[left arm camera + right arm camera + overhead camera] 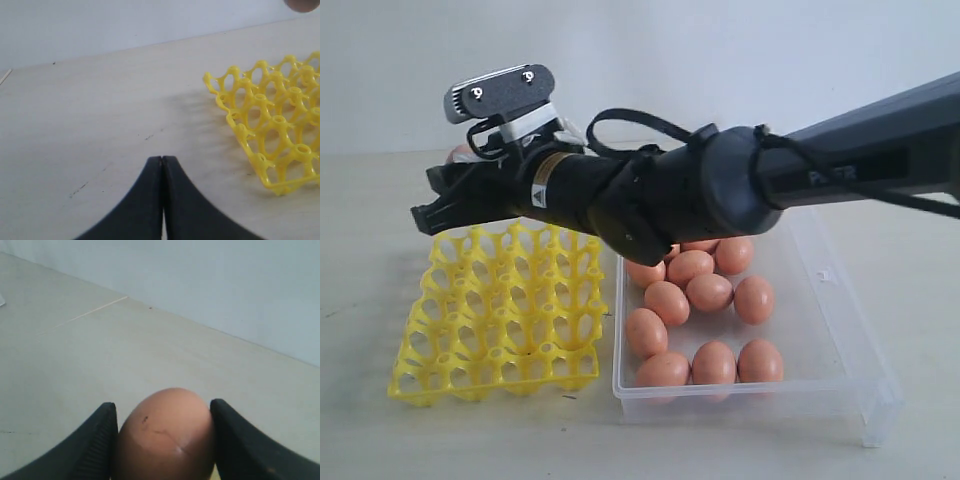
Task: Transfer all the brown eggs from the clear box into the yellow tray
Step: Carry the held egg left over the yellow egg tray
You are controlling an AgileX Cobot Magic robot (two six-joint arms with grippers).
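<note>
My right gripper (163, 409) is shut on a brown egg (167, 435), one finger against each side of it. In the exterior view this gripper (430, 198) reaches across the middle and hovers over the far left part of the yellow tray (500, 310), whose cups are all bare. Several brown eggs (708, 292) lie loose in the clear box (845, 335) to the right of the tray. My left gripper (162, 159) is shut with nothing in it, raised over bare table beside the tray's corner (270, 125). It does not show in the exterior view.
The tray and the box stand side by side on a pale table, with a plain wall behind. The right arm's dark body (720, 190) spans above the box's far end. A cable loop (625, 125) rises off the wrist.
</note>
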